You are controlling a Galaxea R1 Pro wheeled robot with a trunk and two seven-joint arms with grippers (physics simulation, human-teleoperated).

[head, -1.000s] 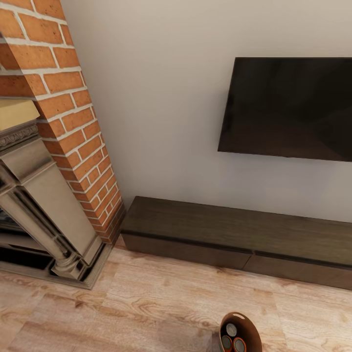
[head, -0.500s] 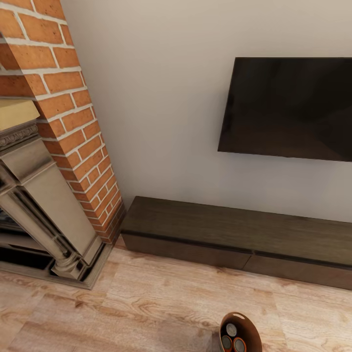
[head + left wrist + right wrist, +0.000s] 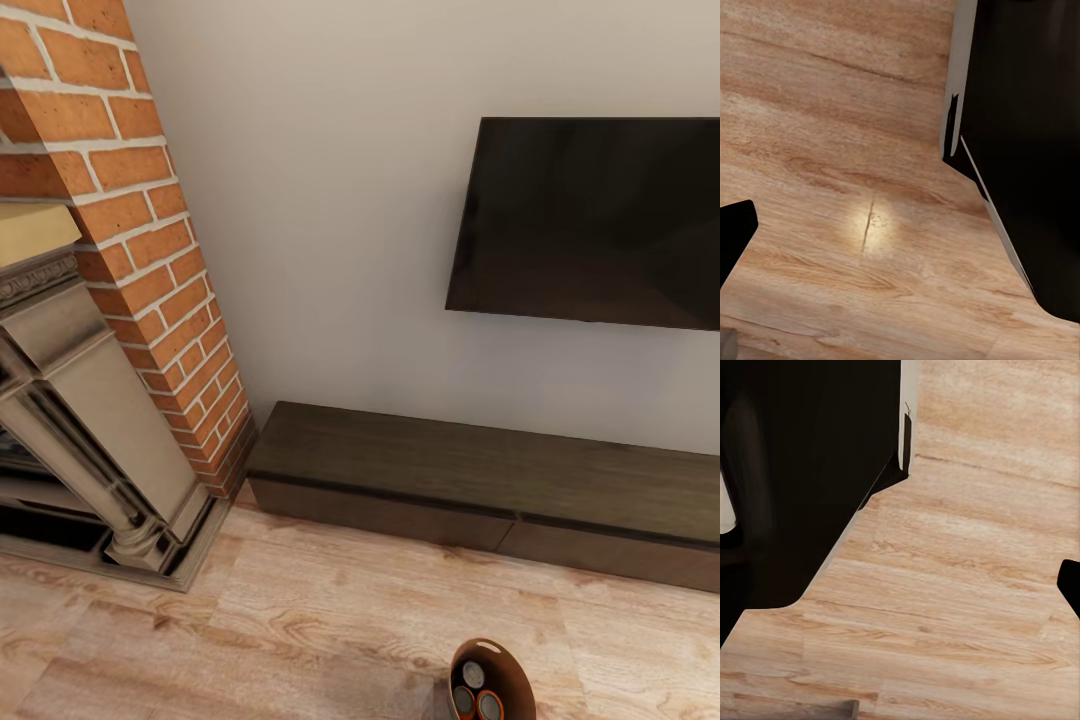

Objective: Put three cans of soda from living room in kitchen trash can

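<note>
Nearest the robot, at the lower edge of the head view, the small round bin with a glossy copper-brown inside (image 3: pixel 512 672) stands on the light wood plank floor (image 3: pixel 300 620), cut off by the frame edge. Inside it sit three small drink cans with silver-grey tops (image 3: pixel 474 690), packed close together: one top lies further back and two side by side in front, the right of them showing an orange wall.

Beyond the bin, across a stretch of bare floor, a long dark low cabinet (image 3: pixel 480 480) runs along the base of the pale wall (image 3: pixel 320 200). To its left, touching the cabinet's end, rises the red-brick fireplace column (image 3: pixel 150 240), with a carved grey-beige stone surround (image 3: pixel 90 430) in front of it. Above the cabinet, a flat black television (image 3: pixel 590 220) hangs on the wall.

In the left wrist view, the same wood floor (image 3: pixel 832 150) lies below, with a small bright glare spot, beside a large black body with a pale edge (image 3: pixel 1020 150). The right wrist view gives a like scene: wood floor (image 3: pixel 982 547) and a black body (image 3: pixel 810 472). Whether either gripper's fingers are spread or pressed together cannot be told; only dark slivers show at the edges of both wrist views.
</note>
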